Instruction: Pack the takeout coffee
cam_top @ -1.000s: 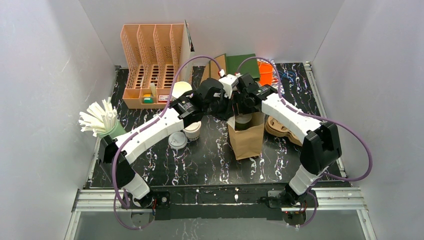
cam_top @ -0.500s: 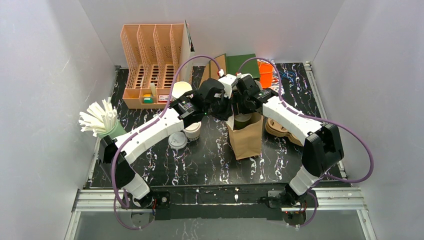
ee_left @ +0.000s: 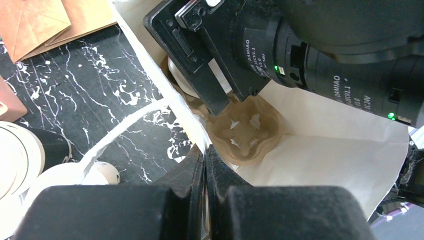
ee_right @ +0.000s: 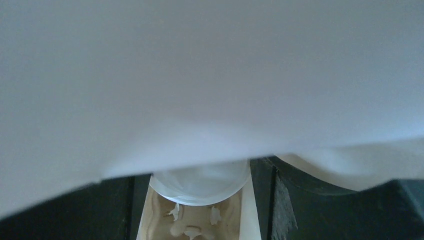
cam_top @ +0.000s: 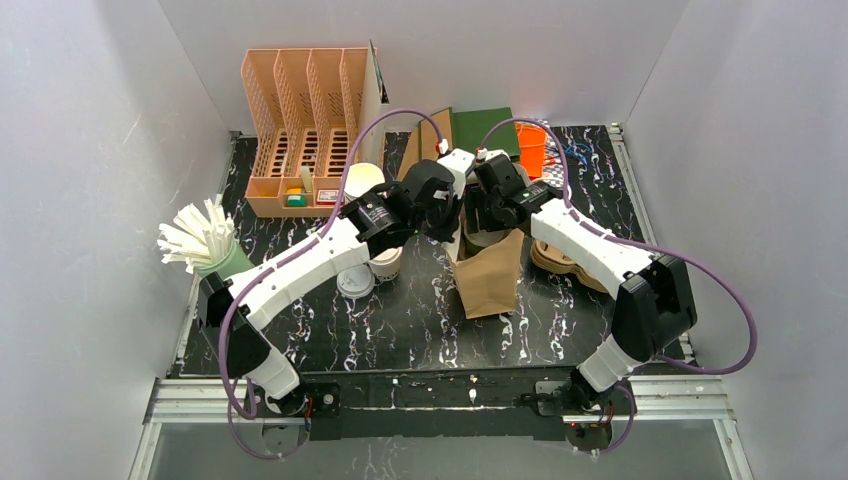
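Observation:
A brown paper bag (cam_top: 490, 282) stands open mid-table. My left gripper (cam_top: 452, 222) is shut on the bag's left rim; the left wrist view shows its jaws (ee_left: 205, 150) pinching the pale wall (ee_left: 325, 160). A cardboard cup carrier (ee_left: 250, 131) lies on the bag's floor. My right gripper (cam_top: 487, 220) reaches down into the bag's mouth, shut on a takeout coffee cup whose white lid (ee_right: 200, 184) shows between its dark fingers (ee_right: 282, 200), just above the carrier (ee_right: 195, 225). Another lidded cup (cam_top: 385, 262) stands left of the bag.
A loose white lid (cam_top: 355, 282) lies by the lidded cup. A peach desk organiser (cam_top: 300, 120) stands at the back left, with a green cup of white sticks (cam_top: 205, 245) at the left edge. An orange container (cam_top: 531, 148) and spare carriers (cam_top: 560, 258) sit to the right.
My right gripper has stayed at about the same height in the bag with the cup. The bag's top has leaned slightly. The left gripper keeps its hold on the rim.

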Motion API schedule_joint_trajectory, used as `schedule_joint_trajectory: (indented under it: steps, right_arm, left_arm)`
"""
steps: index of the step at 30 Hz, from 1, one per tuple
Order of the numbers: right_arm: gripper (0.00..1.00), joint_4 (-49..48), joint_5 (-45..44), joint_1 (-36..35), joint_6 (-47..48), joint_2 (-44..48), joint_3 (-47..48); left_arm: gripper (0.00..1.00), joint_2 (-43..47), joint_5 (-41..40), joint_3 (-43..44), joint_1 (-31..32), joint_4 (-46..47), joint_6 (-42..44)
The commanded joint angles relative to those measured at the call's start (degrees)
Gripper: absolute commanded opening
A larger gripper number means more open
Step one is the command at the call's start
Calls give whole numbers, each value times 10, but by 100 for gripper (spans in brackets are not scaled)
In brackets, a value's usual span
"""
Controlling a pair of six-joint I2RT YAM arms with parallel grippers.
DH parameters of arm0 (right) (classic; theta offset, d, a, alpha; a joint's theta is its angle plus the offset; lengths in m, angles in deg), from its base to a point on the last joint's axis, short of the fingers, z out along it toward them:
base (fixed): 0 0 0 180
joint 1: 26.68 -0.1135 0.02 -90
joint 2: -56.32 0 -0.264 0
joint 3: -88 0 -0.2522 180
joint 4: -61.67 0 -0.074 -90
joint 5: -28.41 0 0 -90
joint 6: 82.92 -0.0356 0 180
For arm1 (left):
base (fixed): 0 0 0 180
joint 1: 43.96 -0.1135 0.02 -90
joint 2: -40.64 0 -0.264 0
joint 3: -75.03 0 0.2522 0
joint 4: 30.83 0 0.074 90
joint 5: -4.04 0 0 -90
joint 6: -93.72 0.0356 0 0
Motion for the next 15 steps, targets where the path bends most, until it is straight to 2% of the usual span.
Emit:
schedule_joint_trajectory:
  steps: [1,10,15]
  right_arm:
    - [36,43,26,-3,2,1,-16]
    - [39,37,31,-3,7,3,-7]
    - [53,41,34,-3,7,10,1]
  left_arm:
    - [0,9,-58,27,-4,-1,37]
    - [0,14,-8,9,-3,27,27]
    - [0,19,1,-5,-4,27,24]
